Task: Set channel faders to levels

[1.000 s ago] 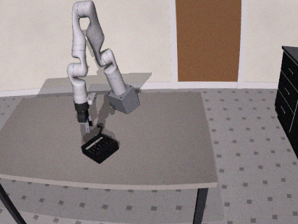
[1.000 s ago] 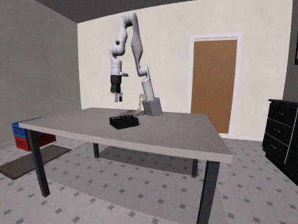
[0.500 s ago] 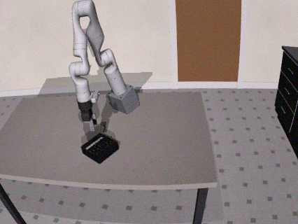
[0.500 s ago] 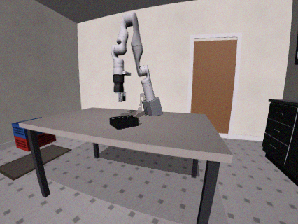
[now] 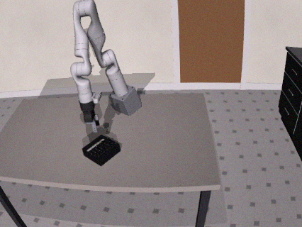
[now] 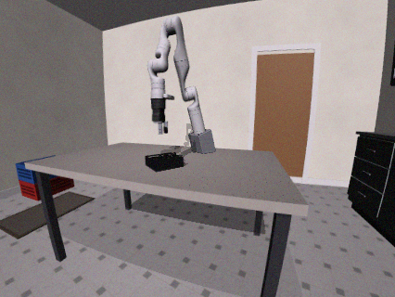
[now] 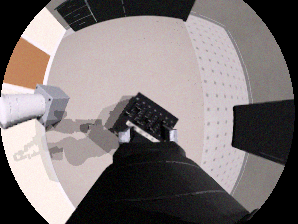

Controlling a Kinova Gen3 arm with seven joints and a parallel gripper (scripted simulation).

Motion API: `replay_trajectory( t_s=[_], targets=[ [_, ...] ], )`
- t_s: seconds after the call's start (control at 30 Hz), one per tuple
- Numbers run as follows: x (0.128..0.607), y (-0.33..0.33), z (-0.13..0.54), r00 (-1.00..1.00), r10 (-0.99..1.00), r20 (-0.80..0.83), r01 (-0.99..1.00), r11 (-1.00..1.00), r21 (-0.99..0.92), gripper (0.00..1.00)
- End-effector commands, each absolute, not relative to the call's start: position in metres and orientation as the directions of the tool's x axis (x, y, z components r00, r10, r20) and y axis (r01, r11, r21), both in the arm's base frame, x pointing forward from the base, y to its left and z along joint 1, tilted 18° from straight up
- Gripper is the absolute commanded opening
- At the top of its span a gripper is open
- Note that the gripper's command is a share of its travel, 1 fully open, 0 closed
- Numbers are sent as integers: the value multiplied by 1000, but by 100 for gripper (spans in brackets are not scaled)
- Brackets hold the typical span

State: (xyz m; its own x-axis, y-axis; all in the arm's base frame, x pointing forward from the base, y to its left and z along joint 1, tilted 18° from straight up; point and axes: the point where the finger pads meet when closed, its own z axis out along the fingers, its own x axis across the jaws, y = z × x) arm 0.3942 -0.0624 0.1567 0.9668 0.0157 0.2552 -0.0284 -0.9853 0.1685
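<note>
Hanging open end effector [image 6: 160, 129] above lighting desk [image 6: 163, 161], height visible only exterior

No legible text in any view, pale tape strip along the lighting desk [image 5: 101, 150] too small and blurred to read, fader scale marks not resolvable, no brand or sign readable on arm, bench [image 5: 170, 142] or cabinet
</note>
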Motion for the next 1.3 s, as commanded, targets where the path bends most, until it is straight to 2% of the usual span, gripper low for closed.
replay_trajectory(
  t_s=[0.0,0.63,0.93,1.1,1.17,1.27],
  targets=[
    [395,-62,157,966,16,257,-28,-985,168,100],
    [395,-69,155,964,94,247,43,-978,206,100],
    [400,-89,145,907,380,183,308,-894,326,100],
    [406,-102,138,789,606,103,525,-751,400,100],
    [406,-102,138,789,606,103,525,-751,400,100],
    [412,-108,132,672,739,41,655,-620,432,100]
  ],
)
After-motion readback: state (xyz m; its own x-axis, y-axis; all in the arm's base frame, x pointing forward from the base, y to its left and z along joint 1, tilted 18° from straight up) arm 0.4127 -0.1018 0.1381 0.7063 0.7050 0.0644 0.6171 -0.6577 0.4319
